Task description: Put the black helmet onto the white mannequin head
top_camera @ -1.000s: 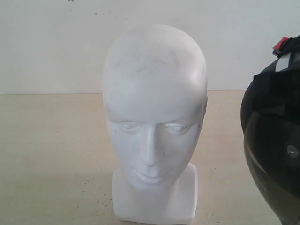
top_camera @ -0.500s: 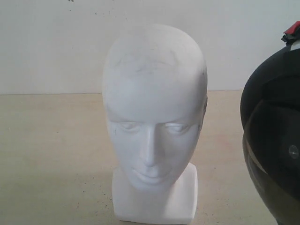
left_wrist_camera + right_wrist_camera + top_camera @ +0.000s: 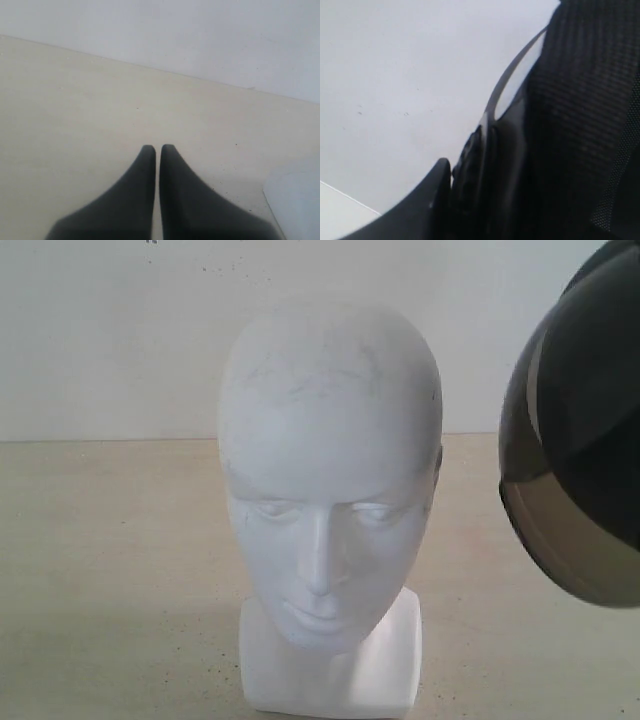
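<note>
Carrying is the step in hand: the helmet [image 3: 585, 430] hangs clear of the desk [image 3: 100, 570], beside the head [image 3: 330, 470] on the exterior view's right, about level with its crown. Next, I judge, it must move over the crown, opening downward, then sink. The right pincer [image 3: 454, 175] grips the helmet's rim; the left pincer [image 3: 158, 150] is closed and empty.

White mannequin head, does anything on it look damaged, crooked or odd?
Only faint grey scuffs across the crown of the smooth white mannequin head; it stands upright on the beige table. Beside it, the matte-black visored helmet hangs tilted, off the table.
</note>
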Tool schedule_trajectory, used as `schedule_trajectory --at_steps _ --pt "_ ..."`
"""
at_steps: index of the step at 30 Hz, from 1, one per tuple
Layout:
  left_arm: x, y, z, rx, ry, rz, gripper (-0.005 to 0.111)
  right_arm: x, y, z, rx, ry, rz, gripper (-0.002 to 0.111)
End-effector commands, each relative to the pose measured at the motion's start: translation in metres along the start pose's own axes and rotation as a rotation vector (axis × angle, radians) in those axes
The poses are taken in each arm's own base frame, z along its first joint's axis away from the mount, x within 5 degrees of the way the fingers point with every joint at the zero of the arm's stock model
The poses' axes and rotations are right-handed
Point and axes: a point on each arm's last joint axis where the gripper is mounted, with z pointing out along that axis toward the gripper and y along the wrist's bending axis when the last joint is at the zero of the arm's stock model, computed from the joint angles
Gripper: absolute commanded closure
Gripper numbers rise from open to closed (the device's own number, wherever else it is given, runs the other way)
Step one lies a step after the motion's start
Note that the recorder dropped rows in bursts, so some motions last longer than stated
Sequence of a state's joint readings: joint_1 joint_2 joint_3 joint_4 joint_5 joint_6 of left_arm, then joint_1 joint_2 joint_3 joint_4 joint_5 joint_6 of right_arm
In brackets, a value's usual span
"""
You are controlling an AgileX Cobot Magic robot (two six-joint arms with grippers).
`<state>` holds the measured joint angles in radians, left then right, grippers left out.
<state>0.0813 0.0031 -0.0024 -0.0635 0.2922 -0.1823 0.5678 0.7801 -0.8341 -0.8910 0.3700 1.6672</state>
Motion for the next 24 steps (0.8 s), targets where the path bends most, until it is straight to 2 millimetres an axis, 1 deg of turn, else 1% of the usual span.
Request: schedule_trajectory --at_steps 1,2,3,4,6,8,10,13,16,19,24 --pt "0.001 0.000 0.000 0.008 0.001 -0.005 0.102 -0.017 0.017 -0.010 -0.145 -0.112 -0.018 0.108" --pt "0.001 0.000 0.000 0.008 0.001 -0.005 0.102 -0.024 0.021 -0.012 -0.169 -0.156 -0.001 0.108" --pt "0.001 0.000 0.000 0.008 0.001 -0.005 0.102 -0.028 0.025 -0.015 -0.187 -0.178 -0.019 0.108" --pt "0.001 0.000 0.000 0.008 0.001 -0.005 0.102 -0.039 0.034 -0.020 -0.215 -0.212 -0.023 0.108" --pt "0.001 0.000 0.000 0.008 0.001 -0.005 0.102 -0.050 0.043 -0.026 -0.247 -0.246 -0.021 0.108" --pt "0.001 0.000 0.000 0.008 0.001 -0.005 0.102 -0.056 0.051 -0.031 -0.292 -0.249 0.004 0.108" --pt "0.001 0.000 0.000 0.008 0.001 -0.005 0.102 -0.055 0.060 -0.033 -0.370 -0.200 0.046 0.108" --pt "0.001 0.000 0.000 0.008 0.001 -0.005 0.102 -0.055 0.067 -0.034 -0.424 -0.174 0.063 0.108" --pt "0.001 0.000 0.000 0.008 0.001 -0.005 0.102 -0.064 0.076 -0.042 -0.468 -0.192 0.068 0.108" --pt "0.001 0.000 0.000 0.008 0.001 -0.005 0.102 -0.068 0.080 -0.045 -0.490 -0.196 0.083 0.108" --pt "0.001 0.000 0.000 0.008 0.001 -0.005 0.102 -0.067 0.082 -0.046 -0.522 -0.169 0.125 0.108"
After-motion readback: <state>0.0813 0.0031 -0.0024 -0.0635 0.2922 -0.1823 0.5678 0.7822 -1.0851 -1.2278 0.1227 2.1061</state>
